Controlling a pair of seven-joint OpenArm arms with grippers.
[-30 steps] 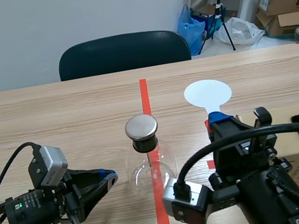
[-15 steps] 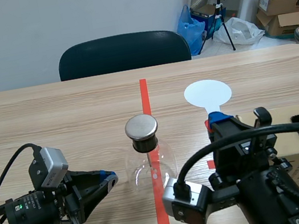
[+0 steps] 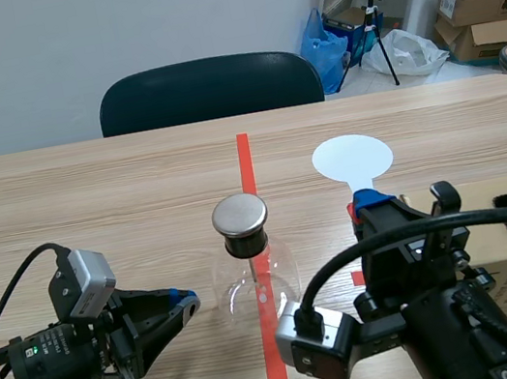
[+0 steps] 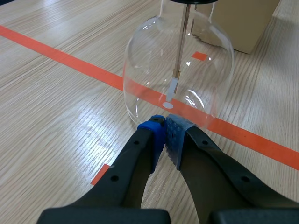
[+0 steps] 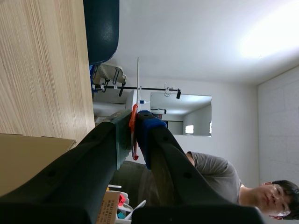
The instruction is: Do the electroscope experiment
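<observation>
Left fingers (image 4: 140, 156) shut just beside flask (image 4: 177, 70); right fingers (image 5: 161, 149) clamp white paddle (image 3: 352, 158).

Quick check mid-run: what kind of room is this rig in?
Probably an office or lab side room used as a test bench: a wooden table marked with orange-red tape, a dark chair behind it, and cardboard boxes and a blue bag piled in the far corner.

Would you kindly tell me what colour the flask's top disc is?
Silvery grey; the disc sits on a black stopper. Best in scene view.
</observation>
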